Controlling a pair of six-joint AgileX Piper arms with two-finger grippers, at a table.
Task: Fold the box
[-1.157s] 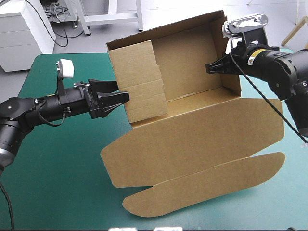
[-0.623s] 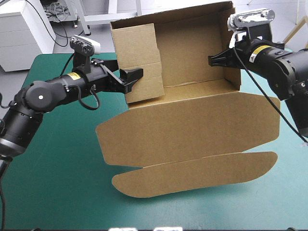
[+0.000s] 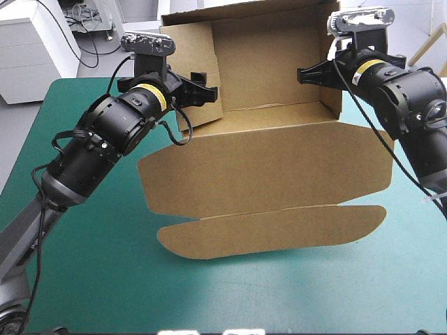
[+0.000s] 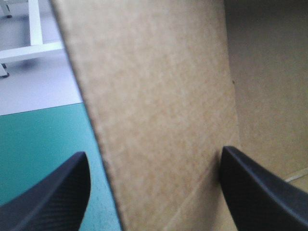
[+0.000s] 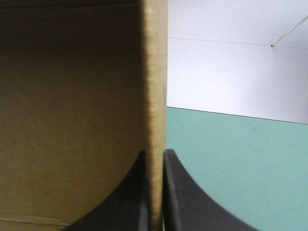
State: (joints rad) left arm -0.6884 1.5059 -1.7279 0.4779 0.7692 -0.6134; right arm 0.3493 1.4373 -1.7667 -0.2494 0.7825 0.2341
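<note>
The brown box (image 3: 272, 174) lies in the middle of the table with its back and side walls raised and its lid panels flat toward the near edge. My left gripper (image 3: 202, 89) is open astride the box's left wall flap (image 4: 159, 115), one black finger (image 4: 53, 195) outside it and the other finger (image 4: 260, 190) inside. My right gripper (image 3: 311, 73) is shut on the box's right wall (image 5: 155, 110), whose thin edge runs up between the two black fingers (image 5: 180, 192). The inner face of the back wall (image 5: 67, 120) fills the view beside it.
The teal-green cover (image 3: 91, 265) shows bare at the near left and along the right edge (image 3: 419, 265). The flat lid flaps (image 3: 272, 230) reach toward the near edge. A white cabinet (image 3: 35, 49) stands beyond the far left corner.
My left arm has swung up and forward, bringing its open gripper astride the left wall flap. The box has shifted toward the far edge, and the left flap has turned outward. The right gripper keeps its hold.
</note>
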